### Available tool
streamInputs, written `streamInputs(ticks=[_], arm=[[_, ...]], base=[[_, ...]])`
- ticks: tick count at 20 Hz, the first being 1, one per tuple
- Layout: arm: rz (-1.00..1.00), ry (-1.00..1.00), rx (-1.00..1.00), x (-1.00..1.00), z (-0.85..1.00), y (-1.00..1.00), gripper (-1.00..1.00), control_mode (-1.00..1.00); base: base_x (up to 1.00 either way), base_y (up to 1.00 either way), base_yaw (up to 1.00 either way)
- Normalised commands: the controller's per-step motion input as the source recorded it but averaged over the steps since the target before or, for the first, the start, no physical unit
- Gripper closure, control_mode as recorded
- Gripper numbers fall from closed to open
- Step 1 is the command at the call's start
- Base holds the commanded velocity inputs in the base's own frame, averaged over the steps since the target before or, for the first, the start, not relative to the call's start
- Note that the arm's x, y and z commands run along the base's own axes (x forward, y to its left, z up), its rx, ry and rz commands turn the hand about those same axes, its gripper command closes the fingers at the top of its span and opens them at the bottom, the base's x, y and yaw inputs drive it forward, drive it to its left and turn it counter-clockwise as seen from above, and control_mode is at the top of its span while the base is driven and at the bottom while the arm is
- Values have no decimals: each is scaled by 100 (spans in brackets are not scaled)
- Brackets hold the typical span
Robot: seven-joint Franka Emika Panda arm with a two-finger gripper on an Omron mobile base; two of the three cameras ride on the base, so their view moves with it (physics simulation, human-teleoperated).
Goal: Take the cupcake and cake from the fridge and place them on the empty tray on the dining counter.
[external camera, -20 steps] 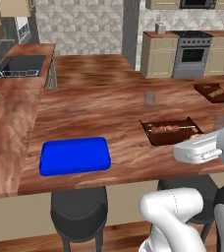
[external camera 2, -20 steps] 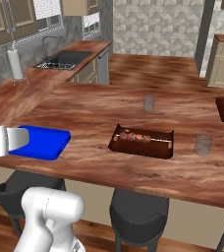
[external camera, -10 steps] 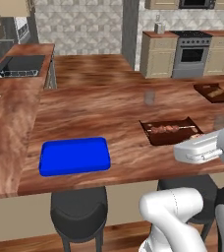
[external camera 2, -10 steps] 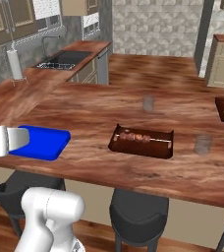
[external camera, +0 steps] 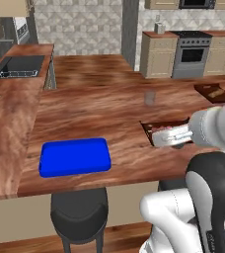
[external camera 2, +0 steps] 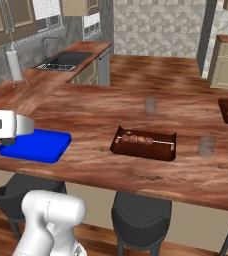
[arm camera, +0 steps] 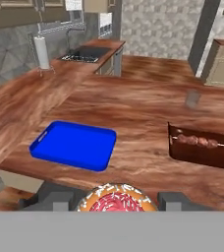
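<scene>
Pincer: in the hand view we see the pincer with its two dark fingertips set on either side of the cupcake, pinching it as far as we can judge from so close.
Cupcake: red-pink top with pale sprinkles, right at the bottom of the hand view, held in the air short of the table's near edge.
Stools: dark round stool below the table's near edge.
Table: the reddish-brown dining table runs wide ahead of us.
Tray: the blue tray lies flat near the front edge, bare inside; also seen from the left base view and the right.
Brown tray: a dark tray of skewered food sits to the right of the blue one, well apart.
Glass: a small clear glass stands farther back.
Sink: beyond, at the far left corner.
</scene>
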Motion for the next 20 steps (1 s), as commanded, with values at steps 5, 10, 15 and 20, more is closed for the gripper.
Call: streamInputs(ticks=[5, 10, 15, 20], arm=[[0, 25, 0, 93, -37, 63, 100, -100], [0, 13, 0, 48, -57, 63, 100, -100], [0, 3, 0, 41, -41, 54, 100, -100], [0, 0, 0, 67, -27, 23, 100, -100]], base=[[0, 0, 0], [0, 0, 0], [0, 0, 0], [0, 0, 0]])
